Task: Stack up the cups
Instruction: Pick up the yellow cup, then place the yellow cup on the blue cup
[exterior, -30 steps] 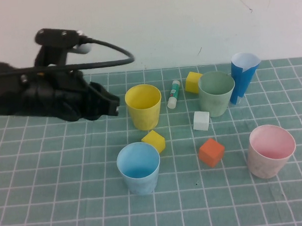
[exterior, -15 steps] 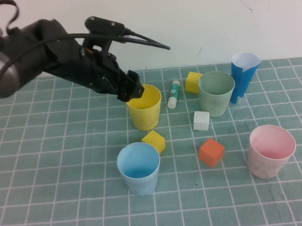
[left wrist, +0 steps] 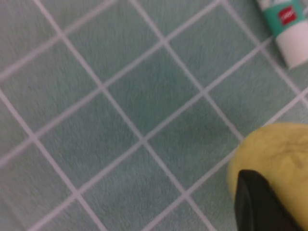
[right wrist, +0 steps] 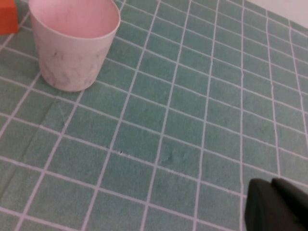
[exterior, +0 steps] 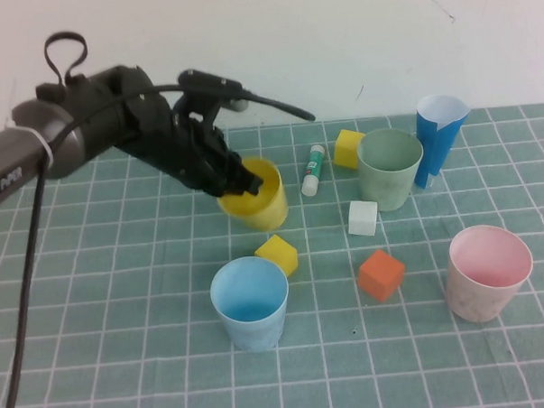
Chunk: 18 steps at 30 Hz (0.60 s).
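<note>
My left gripper [exterior: 244,183] is shut on the left rim of the yellow cup [exterior: 261,204], which tilts and sits slightly off the mat. In the left wrist view one dark finger [left wrist: 260,202] lies against the yellow cup [left wrist: 274,149]. The light blue cup [exterior: 249,302] stands upright in front of it. The pale green cup [exterior: 390,167] stands at the back right. The pink cup [exterior: 488,271] stands at the front right and also shows in the right wrist view [right wrist: 74,41]. My right gripper [right wrist: 279,207] is shut and empty, high over the mat, apart from the pink cup.
A tall dark-blue cone cup [exterior: 439,138] stands behind the green cup. A glue stick [exterior: 313,169], two yellow cubes [exterior: 348,148] [exterior: 277,254], a white cube [exterior: 363,217] and an orange cube [exterior: 381,274] lie between the cups on the green grid mat [exterior: 124,337].
My left arm swung in from the left to the yellow cup, closed on its rim, and the cup now tilts. The other cups have not moved.
</note>
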Each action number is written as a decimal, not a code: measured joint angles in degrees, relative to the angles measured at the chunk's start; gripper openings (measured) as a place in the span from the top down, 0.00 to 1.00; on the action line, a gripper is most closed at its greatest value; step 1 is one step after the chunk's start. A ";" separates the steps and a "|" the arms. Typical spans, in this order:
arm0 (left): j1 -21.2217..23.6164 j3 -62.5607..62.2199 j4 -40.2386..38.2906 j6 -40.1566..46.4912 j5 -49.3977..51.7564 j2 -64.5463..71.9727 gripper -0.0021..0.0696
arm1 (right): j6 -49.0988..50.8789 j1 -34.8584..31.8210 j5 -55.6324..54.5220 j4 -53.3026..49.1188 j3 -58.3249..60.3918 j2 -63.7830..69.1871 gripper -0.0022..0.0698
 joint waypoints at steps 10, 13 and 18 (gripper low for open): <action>0.00 -7.34 2.79 -6.14 8.85 -10.93 0.95 | -0.09 0.00 -0.22 0.00 0.00 0.00 0.97; 0.00 -6.92 2.68 -5.61 11.84 -15.43 0.95 | -0.09 0.00 -0.22 0.00 0.00 0.00 0.97; 0.00 0.54 -0.76 -1.16 19.06 -24.35 0.95 | -0.09 0.00 -0.22 0.00 0.00 0.00 0.97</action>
